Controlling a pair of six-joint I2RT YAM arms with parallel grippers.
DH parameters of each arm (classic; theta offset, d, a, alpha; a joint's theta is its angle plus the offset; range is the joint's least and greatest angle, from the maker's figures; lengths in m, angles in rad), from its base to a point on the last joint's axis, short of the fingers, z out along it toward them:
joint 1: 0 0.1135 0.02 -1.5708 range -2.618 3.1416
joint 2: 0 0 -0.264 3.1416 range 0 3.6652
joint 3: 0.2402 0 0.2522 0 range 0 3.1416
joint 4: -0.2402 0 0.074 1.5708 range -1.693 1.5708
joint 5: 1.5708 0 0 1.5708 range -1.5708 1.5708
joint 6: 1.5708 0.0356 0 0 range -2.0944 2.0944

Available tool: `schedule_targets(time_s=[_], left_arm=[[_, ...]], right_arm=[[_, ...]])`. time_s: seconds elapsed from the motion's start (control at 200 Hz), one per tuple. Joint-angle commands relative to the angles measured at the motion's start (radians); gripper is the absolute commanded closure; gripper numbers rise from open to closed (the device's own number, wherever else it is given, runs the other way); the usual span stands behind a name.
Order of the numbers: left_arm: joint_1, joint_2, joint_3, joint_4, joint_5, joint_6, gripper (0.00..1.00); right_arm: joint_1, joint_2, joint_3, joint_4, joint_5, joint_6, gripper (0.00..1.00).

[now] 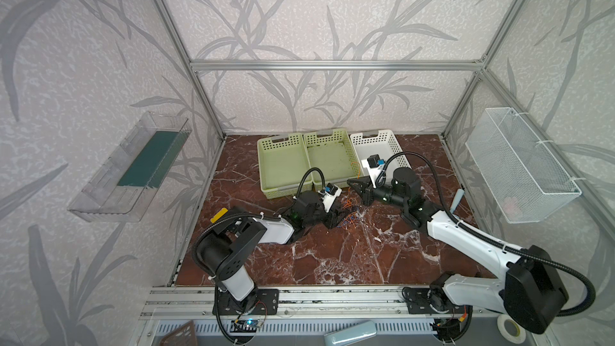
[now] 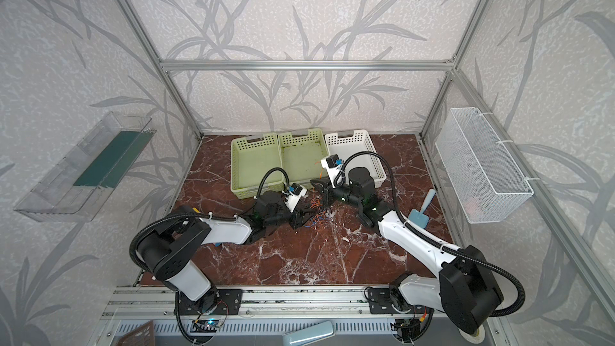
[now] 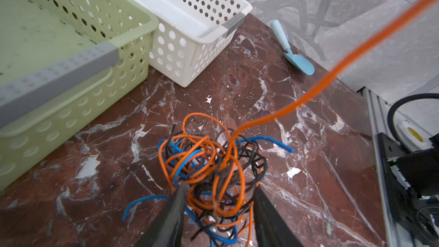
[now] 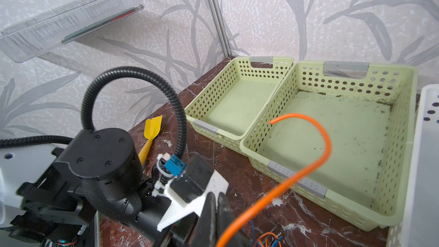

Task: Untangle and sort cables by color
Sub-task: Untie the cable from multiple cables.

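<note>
In a top view, green baskets (image 1: 281, 139) and a white basket (image 1: 372, 138) stand at the back of the worktop (image 1: 332, 261), with the cable tangle (image 1: 351, 215) just before them. Left wrist: left gripper (image 3: 218, 187) half-open astride the tangle. Right wrist: right gripper (image 4: 216, 196) clamped on the orange cable (image 4: 308, 169).

A lab robot cell: aluminium frame (image 1: 336, 65), wallpapered panels (image 1: 332, 11), marble-patterned tabletop (image 1: 332, 254).

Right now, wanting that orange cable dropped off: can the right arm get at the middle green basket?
Probably yes: the right gripper, shut on the orange cable, is beside the near rim of the middle green basket, nothing between. The cable's other end runs into the tangle, which may drag.
</note>
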Motion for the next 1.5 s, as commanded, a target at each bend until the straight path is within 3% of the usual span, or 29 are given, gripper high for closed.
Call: schedule_targets(time_s=[0.0,0.31,0.585,1.145,1.494], left_arm=[[-0.004,0.054,0.027,0.113,-0.04,-0.016,0.6],[-0.005,0.051,0.017,0.151,-0.054,-0.008,1.0],[-0.005,0.042,0.011,0.106,-0.062,0.004,1.0],[-0.005,0.026,0.007,-0.123,-0.179,0.101,1.0],[-0.004,0.004,0.006,-0.177,-0.226,0.137,1.0]], right_arm=[[-0.004,0.001,0.033,0.018,-0.031,0.021,1.0],[-0.013,-0.077,0.059,-0.05,0.045,0.026,1.0],[-0.051,-0.114,0.15,-0.152,0.064,0.036,1.0],[-0.24,-0.206,0.296,-0.312,-0.019,0.018,1.0],[-0.382,-0.266,0.343,-0.411,-0.03,-0.011,1.0]])
